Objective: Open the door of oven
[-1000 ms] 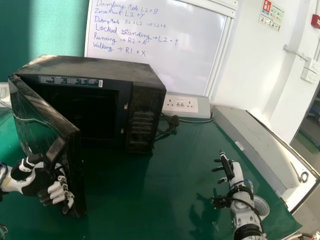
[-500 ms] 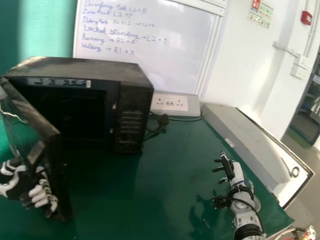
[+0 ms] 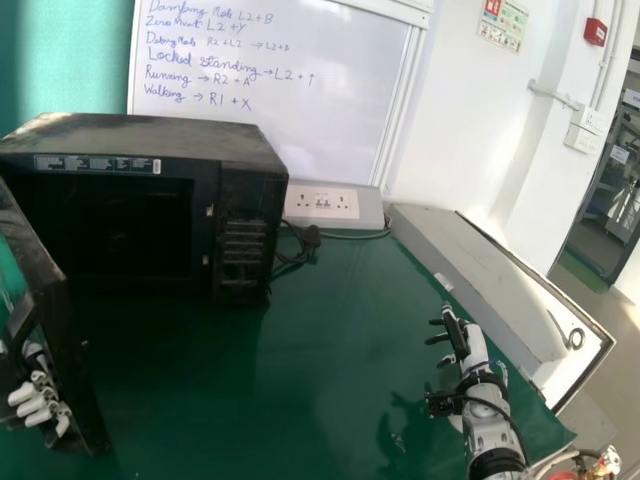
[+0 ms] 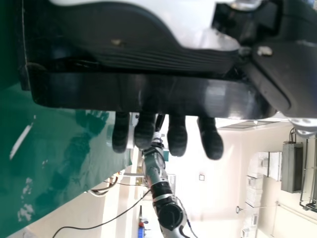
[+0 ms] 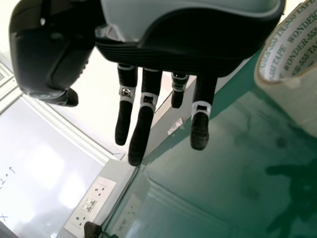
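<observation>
– Black box-shaped oven (image 3: 150,140), door status?

– Open wide. Black upright door (image 3: 80,375) stands out from the front, cavity (image 3: 110,230) exposed. Oven body is ahead and to the right of the left hand (image 3: 38,405).

– What's that hand doing?

– Gripping. Fingers hooked round the long black handle bar (image 4: 148,94) on the door's outer face. Bar runs crosswise to the fingers in the left wrist view, fingertips poking out past it.

– Right hand (image 3: 458,340)?

– Fingers straight, holding nothing. Well apart, over the green counter (image 3: 250,370), a pale roll of tape (image 5: 292,99) just beside it. Left is the nearer one by far, so it's a left-arm job.

– Which way does the move go?

– Door's free edge is just right of the left hand, oven mouth beyond. So any extra swing goes outward, to the hand's left, away from the mouth. I'd call the task nearly done: maybe a bit more swing, then unhook.

– Risk?

– Fingers snagging behind the bar on release, dragging the door back. Straighten them fully first.
</observation>
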